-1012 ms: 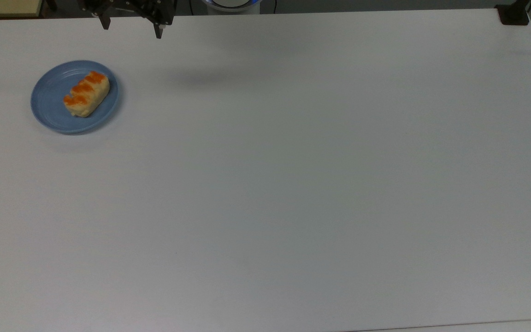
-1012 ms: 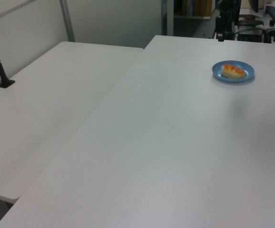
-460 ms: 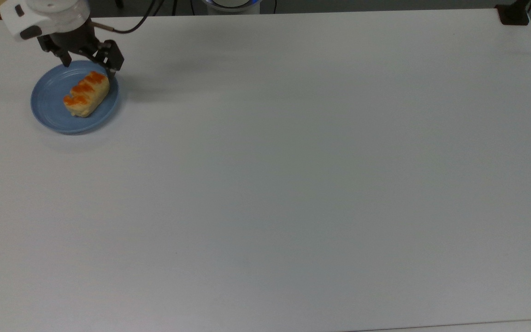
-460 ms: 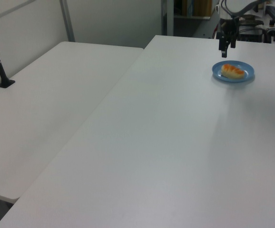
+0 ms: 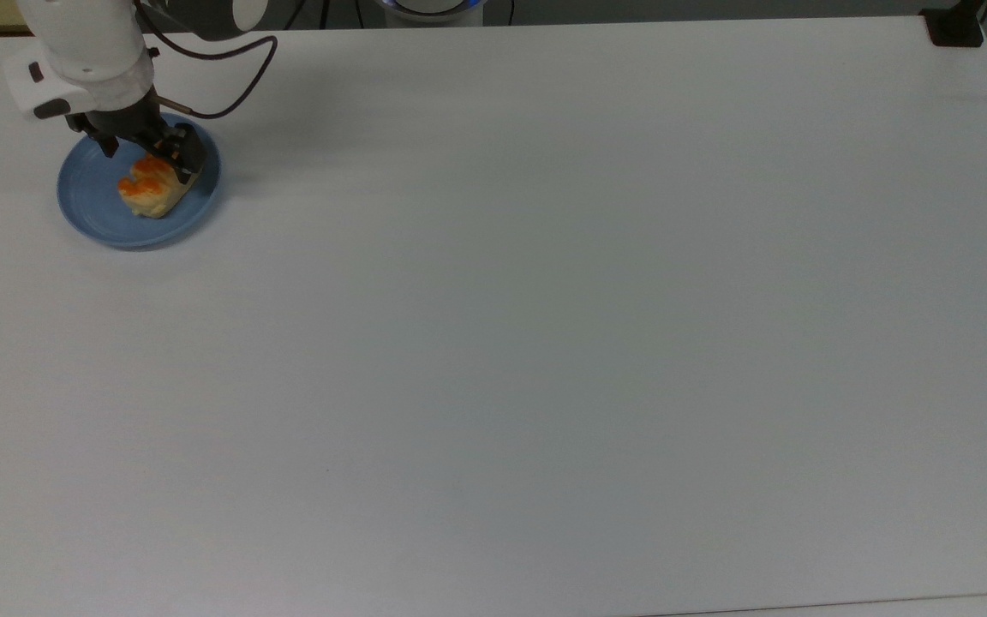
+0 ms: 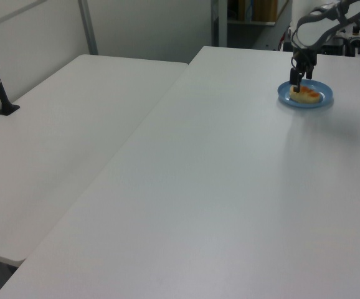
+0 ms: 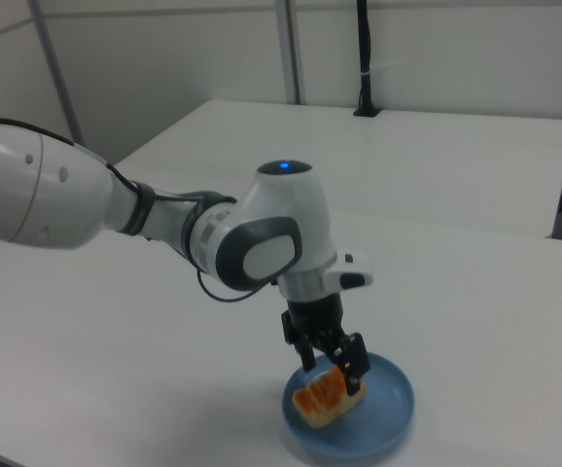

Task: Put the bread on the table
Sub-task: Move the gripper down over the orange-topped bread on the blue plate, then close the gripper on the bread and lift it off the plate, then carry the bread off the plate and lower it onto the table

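I am reaching down with my end effector (image 5: pixel 149 152) over the blue plate (image 5: pixel 91 201), its two fingers spread open and straddling the far end of the bread (image 5: pixel 149 190), one on each side. The bread is lying on the plate, orange-glazed bumps facing up, near the top view's upper left corner of the white bench (image 5: pixel 545 300). In the right view my end effector (image 7: pixel 332 362) is standing upright over the bread (image 7: pixel 325 399), with the plate (image 7: pixel 393 413) beneath it.

Bare white table (image 5: pixel 545 343) all around the blue plate (image 5: pixel 91 214), no obstacles.
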You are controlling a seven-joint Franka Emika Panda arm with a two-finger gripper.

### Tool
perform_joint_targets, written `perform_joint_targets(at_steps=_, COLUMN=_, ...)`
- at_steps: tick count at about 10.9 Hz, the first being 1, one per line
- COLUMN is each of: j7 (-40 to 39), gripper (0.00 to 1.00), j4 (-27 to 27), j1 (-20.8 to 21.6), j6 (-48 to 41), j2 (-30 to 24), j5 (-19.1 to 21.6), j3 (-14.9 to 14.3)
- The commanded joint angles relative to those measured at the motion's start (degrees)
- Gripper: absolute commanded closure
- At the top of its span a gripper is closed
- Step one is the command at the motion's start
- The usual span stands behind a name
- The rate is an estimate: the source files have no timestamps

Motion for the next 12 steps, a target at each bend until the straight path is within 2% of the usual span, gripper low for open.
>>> perform_joint_targets(at_steps=1, j7=-0.82, gripper=0.26, j4=-2.18, j1=0.41, j6=2.84, j2=1.07, j5=-0.15, j3=-0.34)
perform_joint_targets(at_steps=2, j7=-0.82, gripper=0.46, j4=-2.18, j1=0.41, j6=2.84, j2=1.16, j5=-0.32, j3=-0.34)
perform_joint_targets(at_steps=4, j7=-0.99, gripper=0.74, j4=-1.83, j1=0.76, j6=2.31, j2=0.9, j5=-0.32, j3=-0.34)
perform_joint_targets(at_steps=5, j7=-2.65, gripper=0.76, j4=-1.31, j1=1.11, j6=1.96, j2=0.29, j5=-0.32, j3=-0.25)
perform_joint_targets(at_steps=6, j7=-6.41, gripper=0.76, j4=1.4, j1=1.2, j6=-0.83, j2=-0.24, j5=-0.15, j3=0.09)
perform_joint_targets(at_steps=7, j7=-10.71, gripper=0.75, j4=6.73, j1=1.29, j6=-6.25, j2=0.45, j5=0.46, j3=0.27)
perform_joint_targets(at_steps=8, j7=-12.93, gripper=0.75, j4=11.83, j1=1.2, j6=-8.65, j2=1.24, j5=2.3, j3=0.27)
perform_joint_targets(at_steps=9, j7=-15.21, gripper=0.73, j4=14.49, j1=0.94, j6=-8.68, j2=1.68, j5=4.4, j3=0.27)
perform_joint_targets(at_steps=10, j7=-17.84, gripper=0.71, j4=17.39, j1=0.85, j6=-8.42, j2=3.6, j5=4.86, j3=0.27)
perform_joint_targets(at_steps=12, j7=-18.05, gripper=0.71, j4=27.13, j1=0.41, j6=-8.33, j2=11.23, j5=5.47, j3=0.27)
